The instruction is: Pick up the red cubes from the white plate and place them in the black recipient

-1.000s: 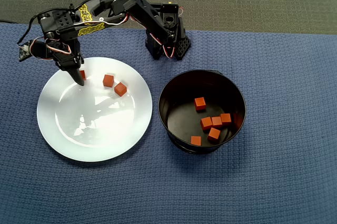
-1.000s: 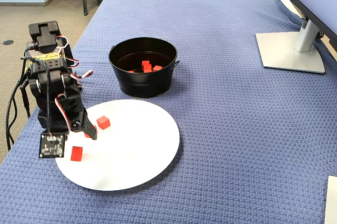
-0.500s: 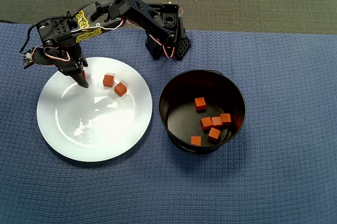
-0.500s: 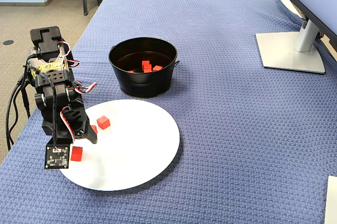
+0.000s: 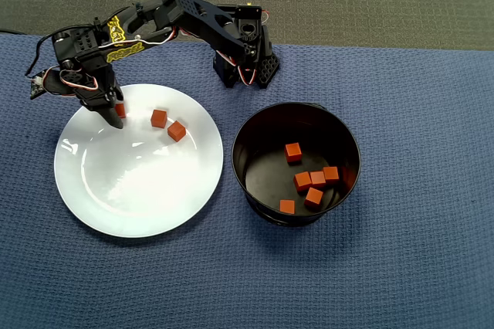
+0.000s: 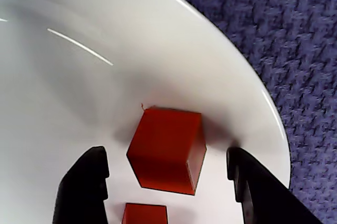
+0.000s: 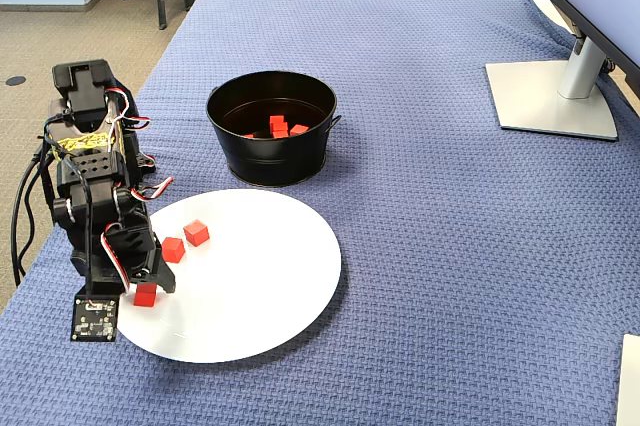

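Blue woven cloth is covering the desk (image 7: 420, 246) in the fixed view, with a monitor stand (image 7: 552, 96) sitting at the far right. Nearest the camera, the white plate (image 7: 260, 286) is lying on the cloth, and the hand (image 7: 148, 284) is reaching down over its left rim. One red cube (image 7: 146, 294) is sitting on the plate right at the fingertips.

Up close in the wrist view, the two dark fingers (image 6: 84, 187) are standing spread apart, and that cube (image 6: 167, 150) is lying between them near the plate's rim (image 6: 253, 103), with a gap showing on either side; the fingers are not pinching it. A sliver of another cube (image 6: 145, 214) is peeking in at the bottom edge.

Slightly farther along the plate, two more cubes (image 7: 173, 249) (image 7: 196, 233) are resting just beside each other, apart from the hand. From overhead, the hand (image 5: 116, 113) is hanging over the plate's upper left, and those two cubes (image 5: 159, 118) (image 5: 177, 130) are lying to its right.

Farther back, the black container (image 7: 272, 156) is standing beside the plate, well apart from the hand. Overhead, six cubes (image 5: 310, 181) are showing on its floor.
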`<state>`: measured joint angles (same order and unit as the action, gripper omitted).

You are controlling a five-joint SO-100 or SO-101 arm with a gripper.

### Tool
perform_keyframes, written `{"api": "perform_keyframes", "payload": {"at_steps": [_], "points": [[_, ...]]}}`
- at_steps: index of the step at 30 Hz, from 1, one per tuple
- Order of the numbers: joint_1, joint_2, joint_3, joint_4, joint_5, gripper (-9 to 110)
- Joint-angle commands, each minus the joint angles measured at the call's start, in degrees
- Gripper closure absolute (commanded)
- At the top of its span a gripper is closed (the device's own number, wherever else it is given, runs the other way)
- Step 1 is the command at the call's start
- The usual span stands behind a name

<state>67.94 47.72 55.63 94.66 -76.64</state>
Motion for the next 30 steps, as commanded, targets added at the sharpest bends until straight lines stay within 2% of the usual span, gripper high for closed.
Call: {"api": "perform_keyframes", "payload": {"at_steps": [1,3,8,14,19,23,30], "points": [[1.3,-0.1,-4.0,-1.1,-1.1,81],[1.3,-0.3,-4.1,-1.1,-1.0,84],[1.1,-0.5,-4.2,-1.8,-0.2,102],[0.0,0.5,-4.1,-2.0,1.2,102],[-4.4,6.9,-2.0,-2.0,6.2,102],[-9.1,15.9,2.5,-2.6,12.3,102],[-19.9,31.5,11.6,-10.5,27.5,102]]}}
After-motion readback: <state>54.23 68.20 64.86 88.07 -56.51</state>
